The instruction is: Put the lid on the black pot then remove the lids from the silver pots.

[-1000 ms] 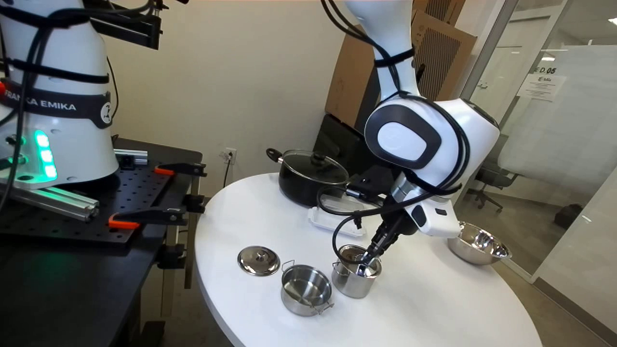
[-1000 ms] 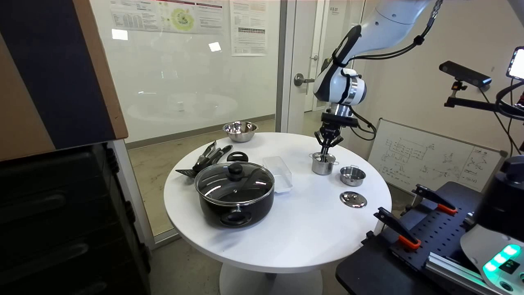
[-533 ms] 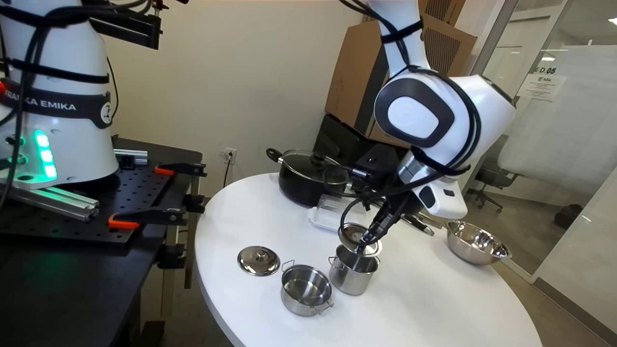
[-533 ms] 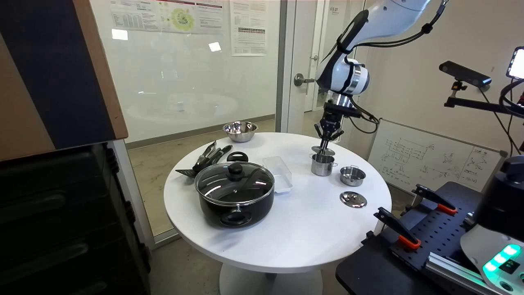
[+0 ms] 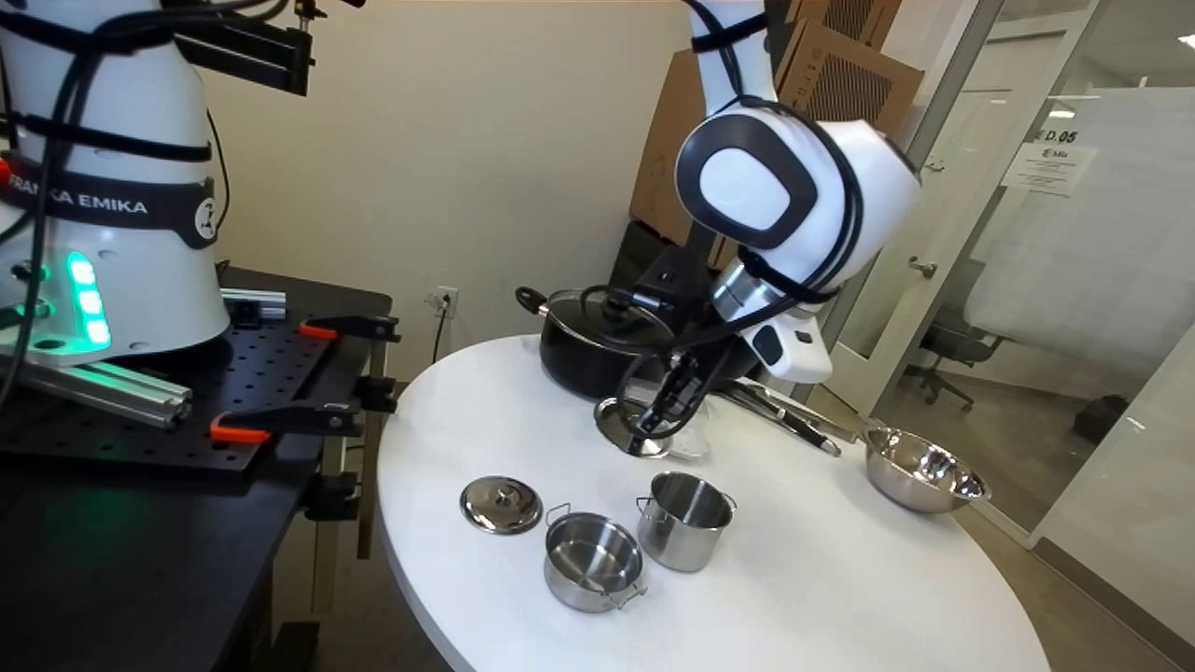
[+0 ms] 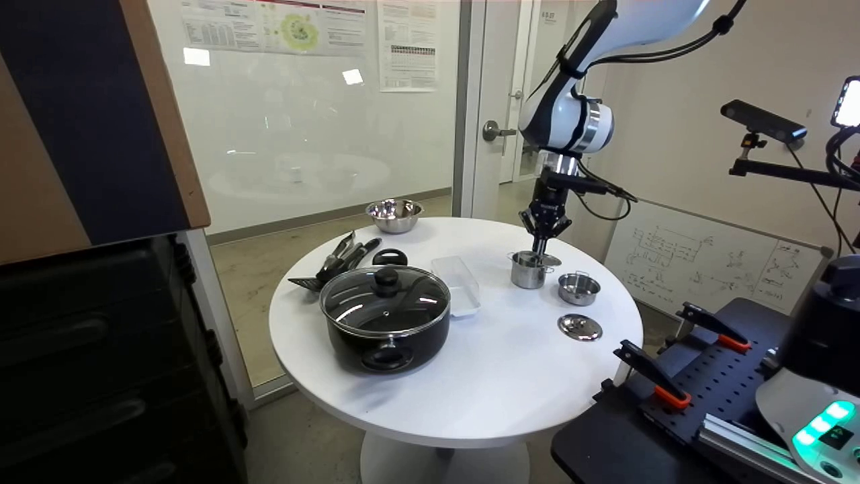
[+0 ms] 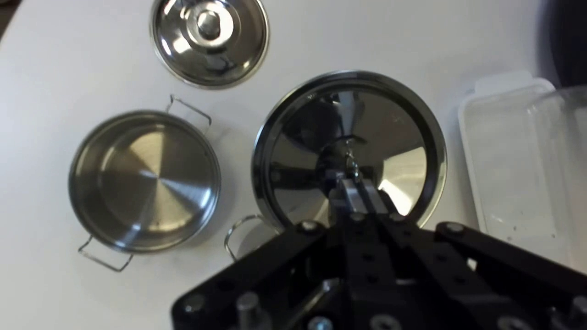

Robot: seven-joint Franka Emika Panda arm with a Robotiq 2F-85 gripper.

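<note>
The large glass lid (image 6: 356, 299) rests on the black pot (image 6: 430, 344) in both exterior views. My gripper (image 7: 358, 181) is shut on the knob of a small steel lid (image 7: 300, 146), holding it above the table. That held lid (image 5: 614, 425) shows beyond the taller silver pot (image 5: 684, 541), whose mouth is uncovered. Beside it stands the shorter silver pot (image 7: 146, 183), also uncovered. The other small steel lid (image 5: 501, 509) lies knob up on the table. In the wrist view, my fingers and the held lid hide most of the taller pot.
A clear plastic tray (image 6: 460, 296) sits between the black pot and the silver pots. Dark-handled utensils (image 6: 346, 261) lie behind the black pot. A steel bowl (image 5: 924, 471) stands near the edge of the round white table (image 5: 803, 579).
The small steel lid has come up off the taller silver pot in my grip. In an exterior view it has then travelled sideways, toward the tray and black pot; the pots stay in place.
</note>
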